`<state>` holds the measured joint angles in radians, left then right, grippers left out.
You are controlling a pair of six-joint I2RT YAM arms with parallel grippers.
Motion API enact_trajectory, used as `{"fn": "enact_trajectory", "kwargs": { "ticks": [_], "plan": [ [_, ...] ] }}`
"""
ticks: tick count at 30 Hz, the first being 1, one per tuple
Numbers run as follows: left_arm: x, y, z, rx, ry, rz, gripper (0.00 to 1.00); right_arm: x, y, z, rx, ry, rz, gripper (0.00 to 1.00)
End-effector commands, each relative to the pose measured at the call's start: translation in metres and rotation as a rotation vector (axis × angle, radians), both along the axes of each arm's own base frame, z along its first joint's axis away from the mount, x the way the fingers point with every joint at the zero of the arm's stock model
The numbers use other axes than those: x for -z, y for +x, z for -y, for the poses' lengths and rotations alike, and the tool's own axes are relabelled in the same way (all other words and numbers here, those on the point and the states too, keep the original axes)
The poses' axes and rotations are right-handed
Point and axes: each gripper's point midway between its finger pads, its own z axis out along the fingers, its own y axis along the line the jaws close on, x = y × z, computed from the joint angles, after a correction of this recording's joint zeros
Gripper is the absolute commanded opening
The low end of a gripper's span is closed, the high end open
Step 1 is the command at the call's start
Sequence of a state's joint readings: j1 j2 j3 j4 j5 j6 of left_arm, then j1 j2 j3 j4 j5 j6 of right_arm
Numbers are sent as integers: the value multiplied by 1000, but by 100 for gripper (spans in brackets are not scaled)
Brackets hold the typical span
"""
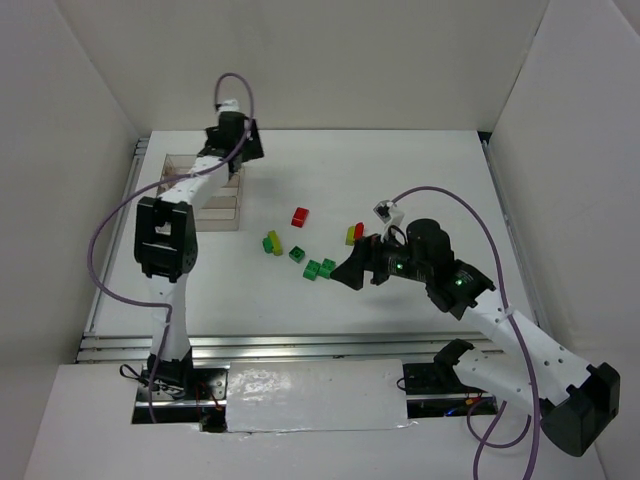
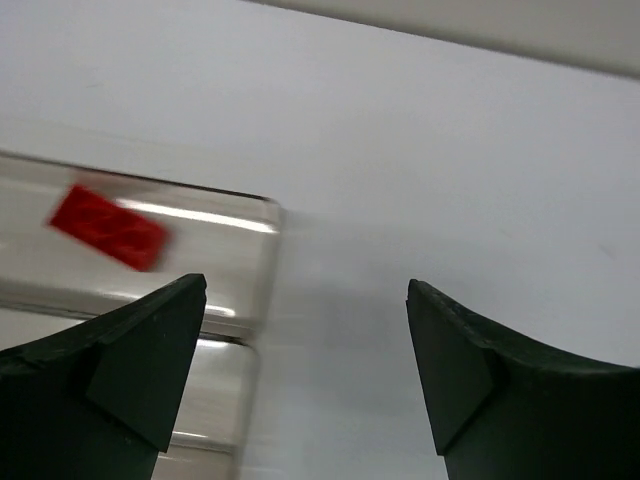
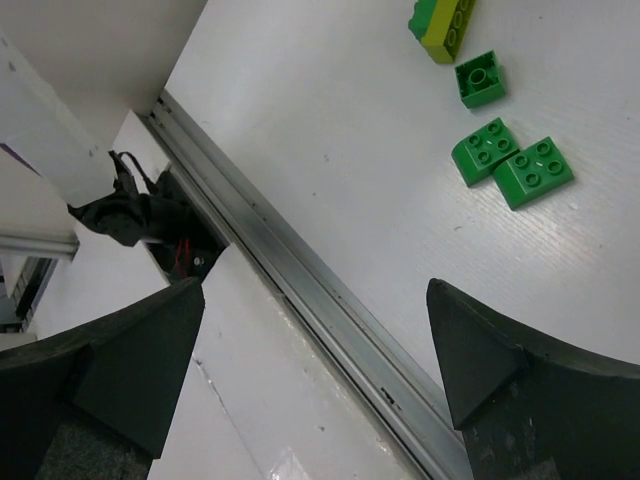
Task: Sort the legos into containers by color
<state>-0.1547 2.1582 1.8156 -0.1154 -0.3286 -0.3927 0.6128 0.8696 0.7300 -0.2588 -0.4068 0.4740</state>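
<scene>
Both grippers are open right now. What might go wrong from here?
The two green bricks lie touching; the right gripper may shove one while closing on the other. The red-and-yellow pair looks joined, so it could land unsplit in one compartment of the tray.

White tabletop [image 1: 420, 180], matte. White panel walls [image 1: 330, 60] close it in at 9, 12 and 3 o'clock. Aluminium rail [image 1: 300, 346] runs along the table's 6 o'clock edge. A shorter slotted rail [image 1: 141, 150] sits at the 10 o'clock corner. Glossy white sheet [image 1: 315, 396] lies beyond the aluminium rail at 6 o'clock, wrinkled and reflecting light. Right wrist view: black-and-red wire tangle [image 3: 135, 215] in a gap beside that rail, at 9 o'clock.
</scene>
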Motion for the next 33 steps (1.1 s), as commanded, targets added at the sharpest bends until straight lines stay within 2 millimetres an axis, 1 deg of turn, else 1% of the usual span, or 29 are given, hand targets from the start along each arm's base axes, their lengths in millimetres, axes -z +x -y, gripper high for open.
{"fn": "enact_trajectory", "kwargs": {
  "ticks": [1,2,3,4,6,7,8,10,12,14,17,20,23,24,27,29,30,32,33],
  "plan": [
    [-46,-20,147,412,81,76,94,-32,3,3,31,35,70,100],
    [-38,-28,160,442,99,53,94,-32,-1,5,26,36,66,100],
    [-29,-35,169,456,106,31,94,-32,-3,5,22,38,67,100],
    [-13,-49,186,499,108,-10,95,-31,-5,6,18,39,65,100],
    [9,-65,199,542,95,-76,95,-30,-10,10,17,36,63,100],
    [23,-77,211,585,85,-119,94,-28,-13,11,15,33,61,100],
    [34,-86,214,590,78,-165,94,-27,-13,12,17,31,61,100],
    [56,-102,216,594,97,-225,93,-26,-18,15,11,29,65,100],
    [66,-110,217,582,127,-247,93,-25,-21,16,4,30,69,100],
    [80,-114,208,554,155,-277,93,-23,-22,17,1,28,72,100],
    [89,-115,199,527,190,-303,93,-18,-23,17,-6,23,69,100],
    [96,-120,198,532,197,-317,92,-13,-23,15,-14,20,60,100],
    [109,-125,196,541,193,-348,88,-10,-22,14,-17,18,56,100],
    [114,-128,197,547,191,-360,83,-9,-22,14,-20,15,56,100],
    [126,-135,197,564,179,-393,73,-10,-21,14,-17,11,59,100],
    [130,-138,197,565,177,-406,70,-12,-20,14,-18,8,63,100],
    [134,-141,196,568,177,-416,51,-11,-20,14,-19,6,62,100],
    [128,-139,193,552,182,-403,27,-11,-19,13,-15,5,64,100],
    [123,-136,193,548,182,-387,11,-11,-18,13,-15,4,63,100]
  ]
}}
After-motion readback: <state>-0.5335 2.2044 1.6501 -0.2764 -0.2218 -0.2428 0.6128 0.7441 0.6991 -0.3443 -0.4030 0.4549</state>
